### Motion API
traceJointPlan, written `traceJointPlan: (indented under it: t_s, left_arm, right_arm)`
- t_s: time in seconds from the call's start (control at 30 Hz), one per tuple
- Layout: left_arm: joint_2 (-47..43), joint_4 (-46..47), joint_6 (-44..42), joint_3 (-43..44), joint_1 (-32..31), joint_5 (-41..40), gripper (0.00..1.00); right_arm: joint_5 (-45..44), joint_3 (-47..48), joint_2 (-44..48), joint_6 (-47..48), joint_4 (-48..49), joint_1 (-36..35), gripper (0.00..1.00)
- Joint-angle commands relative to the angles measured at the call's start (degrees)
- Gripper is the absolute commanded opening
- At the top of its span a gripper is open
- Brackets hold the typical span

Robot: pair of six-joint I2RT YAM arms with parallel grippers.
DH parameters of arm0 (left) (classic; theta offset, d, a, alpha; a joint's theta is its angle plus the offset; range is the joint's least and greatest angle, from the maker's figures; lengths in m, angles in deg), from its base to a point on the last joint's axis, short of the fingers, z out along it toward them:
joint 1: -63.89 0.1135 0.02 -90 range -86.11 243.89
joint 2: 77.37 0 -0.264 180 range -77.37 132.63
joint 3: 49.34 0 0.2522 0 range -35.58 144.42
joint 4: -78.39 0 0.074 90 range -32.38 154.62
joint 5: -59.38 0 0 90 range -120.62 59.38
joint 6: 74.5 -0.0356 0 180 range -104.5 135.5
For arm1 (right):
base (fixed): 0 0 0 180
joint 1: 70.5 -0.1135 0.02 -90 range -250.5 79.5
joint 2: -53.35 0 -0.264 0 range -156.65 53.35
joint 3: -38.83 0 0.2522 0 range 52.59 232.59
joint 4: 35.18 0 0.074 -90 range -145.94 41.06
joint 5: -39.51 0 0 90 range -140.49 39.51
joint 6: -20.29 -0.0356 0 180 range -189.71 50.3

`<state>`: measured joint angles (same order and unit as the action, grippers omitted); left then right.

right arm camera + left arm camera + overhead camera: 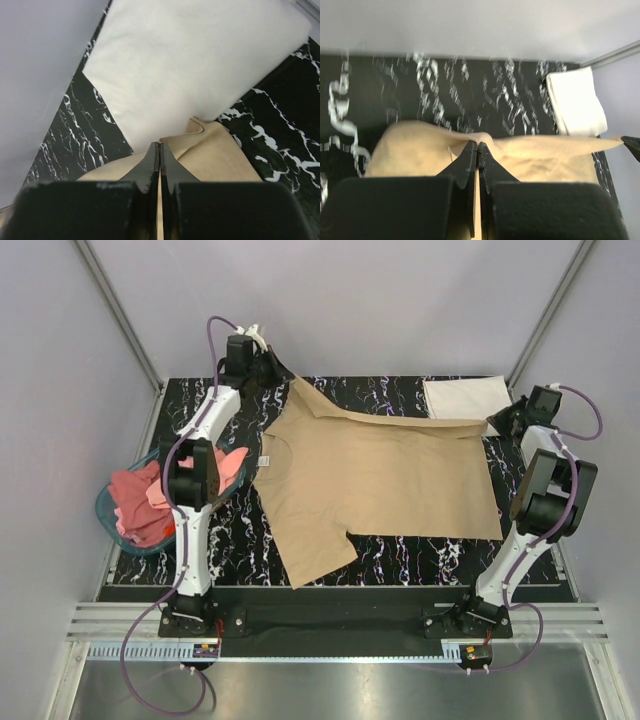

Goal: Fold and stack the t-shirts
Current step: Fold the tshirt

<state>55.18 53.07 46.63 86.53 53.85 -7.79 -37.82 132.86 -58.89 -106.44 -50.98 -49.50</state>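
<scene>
A tan short-sleeved cotton t-shirt [380, 480] lies spread over the middle of the black, white-veined desk [420, 550]. Its neck points to the left edge and its hem to the right. Its far side is raised in a taut line between the two arms. The left gripper [278, 370], near the far left corner, is pinched tight on the far sleeve. The right gripper [497, 423], near the far right corner, is closed just as tightly on the far hem corner. I take it they hold the cloth stretched like this so the long edge stays straight and can be carried over toward the near edge as a clean fold.

A folded white t-shirt [466, 397] sits flat in the far right corner, probably the start of the stack. A translucent blue plastic basket [108, 510] at the left edge holds crumpled pink and red t-shirts [140, 500] waiting their turn.

Only the overhead view shows the whole layout and the near sleeve lying loose. The right wrist camera shows what it cannot: tan cloth bunched at the closed gripper [159, 146], its corner touching or just overlapping the white shirt [200, 65]. The left wrist view is blurred, so the cloth at that gripper [477, 146] may be sleeve or shoulder. It does show the taut edge running off toward the white shirt [577, 102].
</scene>
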Motion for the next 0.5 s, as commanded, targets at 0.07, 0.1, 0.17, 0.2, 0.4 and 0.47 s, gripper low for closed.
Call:
traceJointPlan:
  t_s: [0.07, 0.1, 0.17, 0.2, 0.4, 0.47]
  left_arm:
    - [-8.9, -5.5, 2.4, -8.6, 2.7, 3.1, 0.0]
    - [-10.4, -6.5, 2.3, -9.5, 2.9, 3.0, 0.0]
    - [-11.9, -9.4, 2.0, -11.6, 3.3, 3.8, 0.0]
    - [-13.8, -10.1, 2.2, -12.3, 3.4, 3.9, 0.0]
    - [-19.3, -15.5, 3.5, -17.2, 4.0, 6.1, 0.0]
    - [-19.9, -17.2, 3.5, -19.0, 4.0, 7.8, 0.0]
  right_arm:
    - [-1.5, -0.5, 3.6, 1.3, -3.8, 1.9, 0.0]
    - [-1.2, -0.8, 4.0, 1.1, -3.9, 1.9, 0.0]
    - [-0.5, -1.6, 4.7, 1.0, -4.8, 1.9, 0.0]
    - [-0.3, -1.8, 4.8, 0.7, -5.5, 1.9, 0.0]
    - [-0.8, -3.9, 6.3, 1.1, -7.1, 1.9, 0.0]
    - [-2.1, -4.6, 6.7, 1.0, -8.3, 1.9, 0.0]
